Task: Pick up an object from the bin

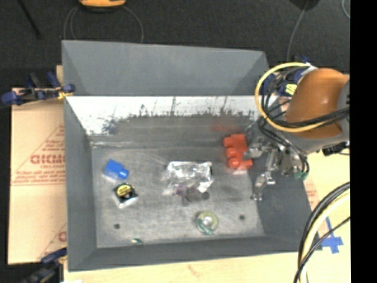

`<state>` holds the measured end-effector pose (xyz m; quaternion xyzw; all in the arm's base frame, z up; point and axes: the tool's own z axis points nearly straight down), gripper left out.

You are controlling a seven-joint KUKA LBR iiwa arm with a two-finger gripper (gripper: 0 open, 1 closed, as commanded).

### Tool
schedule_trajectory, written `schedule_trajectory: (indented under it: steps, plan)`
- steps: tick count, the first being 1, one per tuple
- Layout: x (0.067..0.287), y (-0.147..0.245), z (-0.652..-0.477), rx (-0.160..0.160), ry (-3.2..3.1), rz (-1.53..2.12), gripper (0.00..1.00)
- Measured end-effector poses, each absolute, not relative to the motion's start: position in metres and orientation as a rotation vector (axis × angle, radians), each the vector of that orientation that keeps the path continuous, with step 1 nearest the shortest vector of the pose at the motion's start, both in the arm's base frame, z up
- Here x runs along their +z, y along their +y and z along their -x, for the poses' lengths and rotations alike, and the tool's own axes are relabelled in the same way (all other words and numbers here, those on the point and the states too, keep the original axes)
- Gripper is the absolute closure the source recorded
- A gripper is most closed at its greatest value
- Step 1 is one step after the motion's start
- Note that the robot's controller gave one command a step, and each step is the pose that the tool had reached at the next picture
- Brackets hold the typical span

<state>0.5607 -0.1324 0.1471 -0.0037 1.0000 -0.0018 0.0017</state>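
Because the arm comes in over the grey bin's [165, 69] 3 o'clock wall, the hand [260, 184] hangs low just beside the red blocky piece [236, 151], at that piece's 4 o'clock. Whether it is spread or pressed together I cannot tell. The sloping wall crowds it at 3 o'clock, while bare floor opens toward 9, up to the crumpled clear bag [188, 177].

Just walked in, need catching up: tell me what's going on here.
The arm's pincer is low at the right end of the grey metal bin, beside a red blocky plastic piece. Nothing is lifted yet. A crumpled clear plastic bag, small blue block and yellow-and-black item lie further left.
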Motion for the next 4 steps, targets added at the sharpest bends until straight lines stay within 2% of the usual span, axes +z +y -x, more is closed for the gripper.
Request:
schedule_trajectory:
  steps: [1,2,3,4]
  plan:
    - [0.120,-0.100,-0.626,0.004,3.115,-0.363,0.00]
    - [0.099,-0.057,-0.589,0.000,3.137,-0.164,0.00]
    - [0.077,-0.014,-0.575,-0.005,3.114,-0.211,0.00]
    - [0.078,-0.015,-0.578,-0.004,3.106,-0.209,1.00]
